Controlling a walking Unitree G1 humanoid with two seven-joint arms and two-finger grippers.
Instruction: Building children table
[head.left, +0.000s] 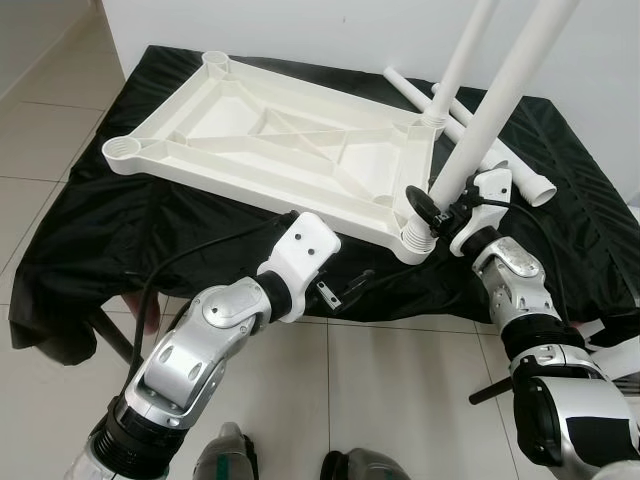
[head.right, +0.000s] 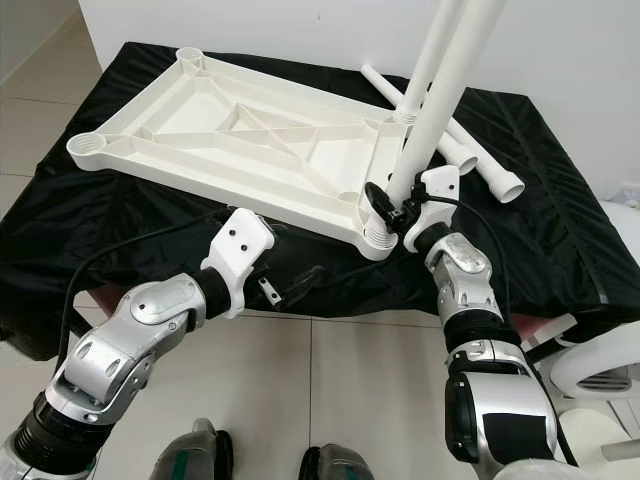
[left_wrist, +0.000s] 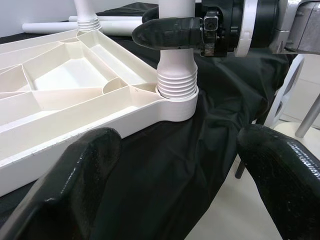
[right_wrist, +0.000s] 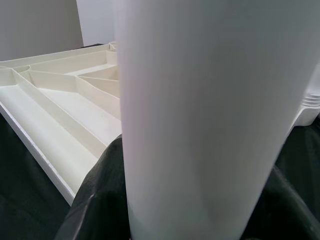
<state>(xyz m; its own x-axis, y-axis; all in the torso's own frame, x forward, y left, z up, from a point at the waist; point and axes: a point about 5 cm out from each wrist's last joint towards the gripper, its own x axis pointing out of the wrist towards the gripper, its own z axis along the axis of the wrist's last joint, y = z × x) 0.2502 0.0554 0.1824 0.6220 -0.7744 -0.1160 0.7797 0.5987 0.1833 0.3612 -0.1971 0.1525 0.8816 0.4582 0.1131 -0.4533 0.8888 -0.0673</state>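
Hovering just off the black-draped table's (head.left: 90, 270) near edge, the left gripper (head.left: 345, 290) hangs with fingers spread and empty, while the right gripper (head.left: 437, 215) clenches the smooth white table leg (head.left: 500, 105) just above its ribbed threaded end. That end sits in the near right corner socket of the upturned tabletop (head.left: 270, 140), a ribbed, glossy plastic moulding lying across the cloth. Rigid, light and rather slippery, the leg likely handles best gripped low. Spare legs (head.left: 530, 180) lie by the far right corner.

White tabletop (head.left: 270, 150) and legs (head.left: 490, 110) — plain black cloth (head.left: 100, 230), pale tiles (head.left: 50, 120).
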